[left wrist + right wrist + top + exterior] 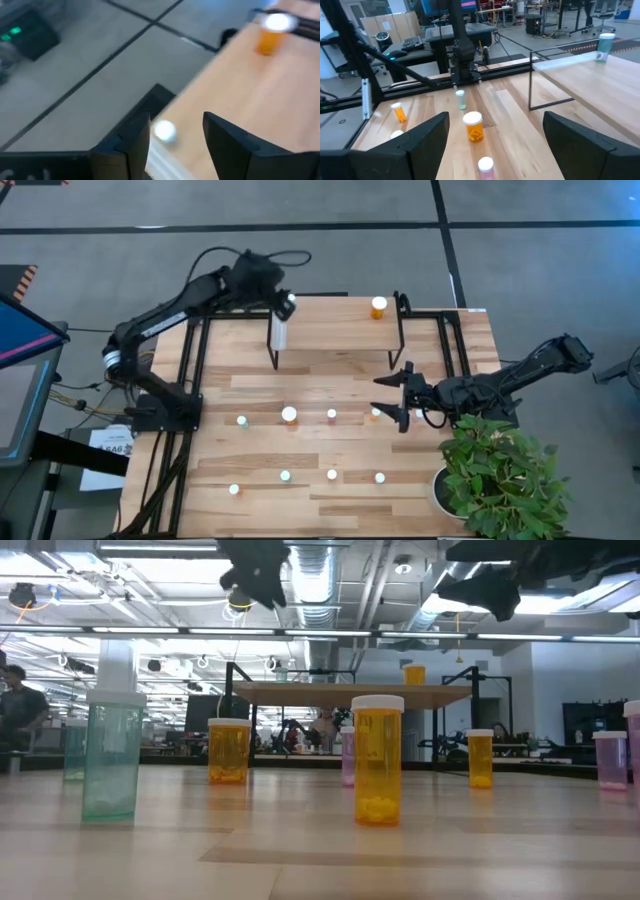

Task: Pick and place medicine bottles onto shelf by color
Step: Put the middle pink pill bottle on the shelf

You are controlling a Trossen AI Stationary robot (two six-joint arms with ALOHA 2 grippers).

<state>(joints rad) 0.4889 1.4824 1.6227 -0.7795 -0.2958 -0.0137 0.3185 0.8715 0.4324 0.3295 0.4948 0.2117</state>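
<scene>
The shelf (335, 330) stands at the table's far side. An orange bottle (378, 307) stands at its right end. My left gripper (286, 305) is closing over the shelf's left end. In the left wrist view a white-capped bottle (164, 131) stands between and below its fingers (134, 142), by the shelf's edge. From the right wrist view it shows as a green bottle (605, 47). My right gripper (400, 398) is open and empty over the table. It is just right of a small orange bottle (376, 413). Several more bottles stand on the table in two rows.
The far row holds a green bottle (242, 420), a larger orange one (289, 415) and a pink one (332, 414). The near row runs from one bottle (234, 489) to another (380, 477). A potted plant (500, 475) fills the table's near right corner.
</scene>
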